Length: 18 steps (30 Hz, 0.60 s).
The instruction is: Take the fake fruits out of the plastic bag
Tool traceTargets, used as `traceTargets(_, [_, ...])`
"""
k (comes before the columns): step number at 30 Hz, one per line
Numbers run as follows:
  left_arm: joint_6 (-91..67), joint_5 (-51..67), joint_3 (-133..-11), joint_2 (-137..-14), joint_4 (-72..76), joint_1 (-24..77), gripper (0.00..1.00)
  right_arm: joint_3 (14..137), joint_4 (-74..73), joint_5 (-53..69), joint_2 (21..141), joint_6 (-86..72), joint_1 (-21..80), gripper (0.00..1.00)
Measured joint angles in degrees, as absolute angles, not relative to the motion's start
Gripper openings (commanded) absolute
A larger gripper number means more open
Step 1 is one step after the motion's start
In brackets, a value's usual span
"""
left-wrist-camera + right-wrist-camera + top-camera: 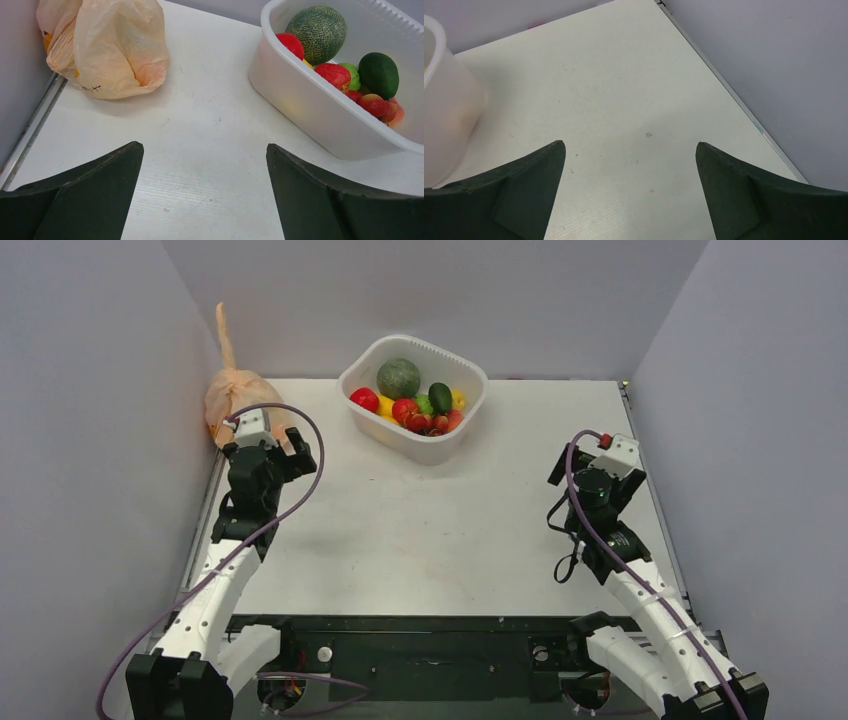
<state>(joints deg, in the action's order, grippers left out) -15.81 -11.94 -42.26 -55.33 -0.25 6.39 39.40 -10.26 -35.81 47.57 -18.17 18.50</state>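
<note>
The peach-orange plastic bag [235, 395] lies bunched at the table's far left against the wall, one handle sticking up. In the left wrist view the bag [110, 50] looks closed and crumpled, and I cannot tell what is inside it. Several small fake fruits [415, 410], red, yellow and green, lie in the white tub [440, 445]; they also show in the left wrist view [334, 74]. My left gripper [282, 447] [205, 150] is open and empty over bare table, just short of the bag. My right gripper [590, 480] [630, 147] is open and empty at the right.
A large dark-green melon [398, 377] [317, 31] and a dark-green avocado [378, 74] also sit in the tub [300, 95]. Grey walls close in the table on the left, back and right. The tub's edge [444, 110] shows left of my right gripper.
</note>
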Motion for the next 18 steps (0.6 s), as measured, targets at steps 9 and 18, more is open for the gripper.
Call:
traceTargets(9, [-14.6, -12.2, -43.8, -61.6, -1.7, 6.4, 0.92, 33.4, -1.0, -33.8, 51.6, -18.4, 19.2, 0.99])
traceTargets(18, [-14.3, -13.2, -45.9, -66.2, -5.5, 6.4, 0.92, 30.9, 4.0, -29.7, 53.9, -22.7, 19.2, 0.99])
